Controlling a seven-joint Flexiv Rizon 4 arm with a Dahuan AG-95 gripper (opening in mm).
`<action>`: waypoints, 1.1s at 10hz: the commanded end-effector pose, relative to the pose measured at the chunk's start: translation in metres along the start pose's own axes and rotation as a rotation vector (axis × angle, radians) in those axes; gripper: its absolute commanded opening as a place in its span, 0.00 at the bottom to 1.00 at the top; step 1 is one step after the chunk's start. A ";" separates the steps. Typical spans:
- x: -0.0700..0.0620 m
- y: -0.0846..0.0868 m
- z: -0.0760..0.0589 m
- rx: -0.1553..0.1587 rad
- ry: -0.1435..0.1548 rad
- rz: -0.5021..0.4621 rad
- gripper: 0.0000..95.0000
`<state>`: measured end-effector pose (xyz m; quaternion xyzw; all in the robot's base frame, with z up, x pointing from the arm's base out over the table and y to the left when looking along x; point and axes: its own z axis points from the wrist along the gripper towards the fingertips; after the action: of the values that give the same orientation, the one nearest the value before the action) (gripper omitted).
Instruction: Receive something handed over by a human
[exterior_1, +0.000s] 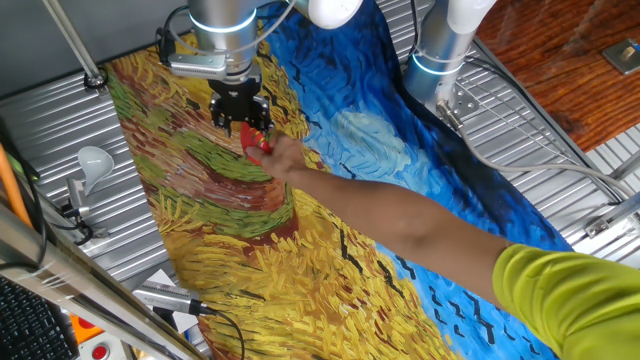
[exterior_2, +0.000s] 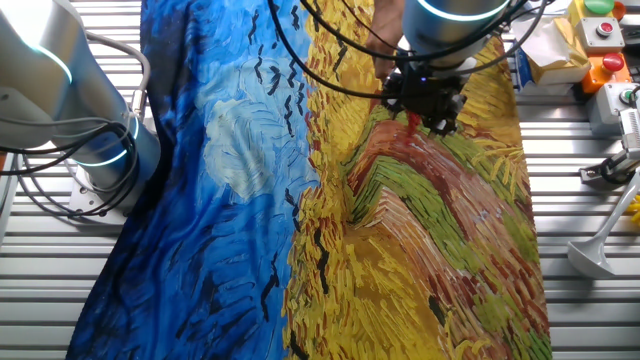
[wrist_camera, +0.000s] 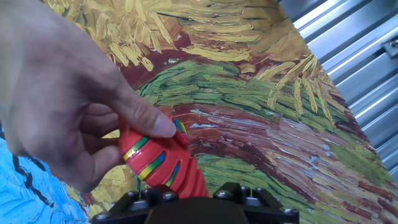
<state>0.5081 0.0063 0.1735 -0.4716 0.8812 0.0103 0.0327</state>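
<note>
Hand view: red object (wrist_camera: 163, 163) is offered by human fingers (wrist_camera: 140, 115), narrow end toward robot hand (wrist_camera: 193, 199) for gripping; closure cannot be told.

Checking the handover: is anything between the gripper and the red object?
Nothing. In the hand view the red object, pinched by the hand, runs straight down to the gripper; whether the jaws grip it is unclear.

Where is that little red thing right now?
The red thing is up off the painted cloth, pinched in the person's hand with its lower end at the robot's black tool.
</note>
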 end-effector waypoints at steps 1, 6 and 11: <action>0.000 0.000 -0.001 0.000 -0.002 0.143 0.00; 0.001 0.000 -0.001 -0.015 0.018 0.108 0.00; 0.010 -0.005 -0.005 -0.029 0.033 0.093 0.00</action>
<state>0.5073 -0.0095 0.1788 -0.4333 0.9011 0.0159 0.0103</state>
